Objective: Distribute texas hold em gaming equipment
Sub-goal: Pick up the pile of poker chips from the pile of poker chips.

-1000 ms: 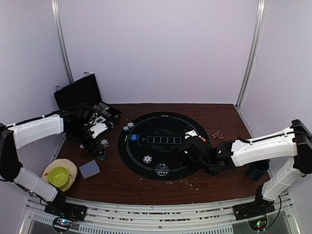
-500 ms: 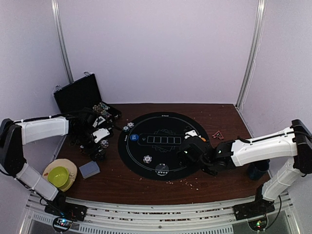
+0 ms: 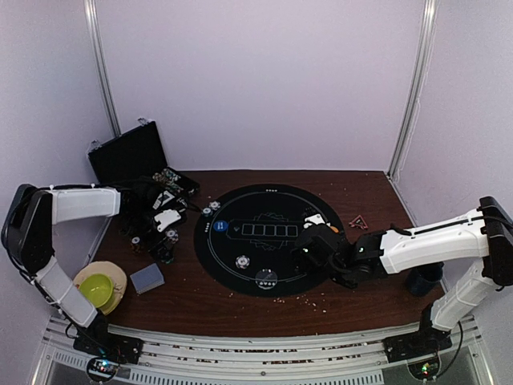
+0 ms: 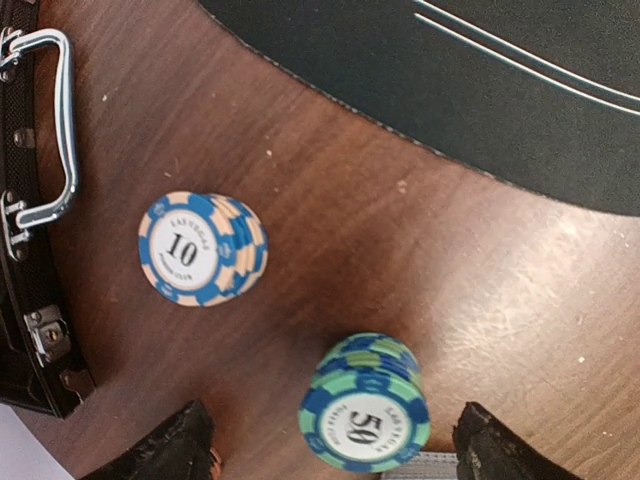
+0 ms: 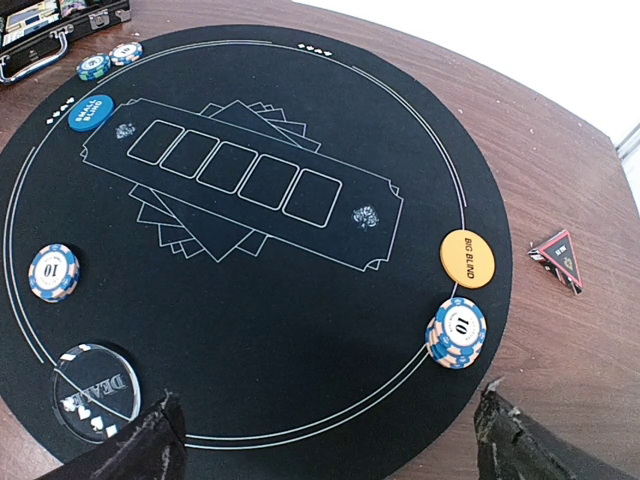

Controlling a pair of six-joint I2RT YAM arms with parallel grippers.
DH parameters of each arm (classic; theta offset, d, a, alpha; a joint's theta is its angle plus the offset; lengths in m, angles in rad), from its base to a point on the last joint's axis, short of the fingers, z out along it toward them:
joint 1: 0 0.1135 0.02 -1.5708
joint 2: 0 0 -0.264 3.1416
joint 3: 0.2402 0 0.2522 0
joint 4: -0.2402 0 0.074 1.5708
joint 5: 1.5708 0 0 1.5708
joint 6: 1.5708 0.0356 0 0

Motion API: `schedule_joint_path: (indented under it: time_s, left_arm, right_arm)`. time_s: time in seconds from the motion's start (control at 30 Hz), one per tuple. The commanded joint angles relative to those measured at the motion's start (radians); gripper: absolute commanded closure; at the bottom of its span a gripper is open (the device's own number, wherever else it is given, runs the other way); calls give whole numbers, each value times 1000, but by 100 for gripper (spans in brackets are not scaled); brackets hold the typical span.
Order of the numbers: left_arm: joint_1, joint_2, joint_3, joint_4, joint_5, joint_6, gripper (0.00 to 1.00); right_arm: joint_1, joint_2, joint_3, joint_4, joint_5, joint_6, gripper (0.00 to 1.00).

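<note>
Straddled by the wide-open, empty left gripper [image 4: 335, 442], the green chip stack [image 4: 364, 415] could be scattered by an off-centre squeeze; the right gripper [image 5: 330, 438] is likewise spread empty.

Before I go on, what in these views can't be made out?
- Case contents: top external, too small, partly behind left arm; right wrist, cut by top edge.
- Grey item beside the green 50 stack: left wrist, cut by bottom edge.
- Mug: top external, partly behind right arm.

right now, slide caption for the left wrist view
Blue 10 chips and green 50 chips stacked on wooden table, case handle left, black mat top right
</note>
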Motion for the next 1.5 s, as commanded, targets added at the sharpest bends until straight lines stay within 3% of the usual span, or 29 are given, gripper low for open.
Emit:
schedule_joint_path:
  time_s: [0.0,0.7,1.2,1.47]
  left_arm:
    - [23,37,49,32,35,23,14]
    - [43,95,58,35,68,42,28]
    - [43,68,64,12,92,42,53]
    - [44,56,56,0,104,37,56]
  right_arm:
    - [-5,7,0,0,10,11,0]
    - [-6,9,0,1,12,10,0]
    - [-5,12,2,1,13,8,0]
    - [-5,8,1,0,13,10,0]
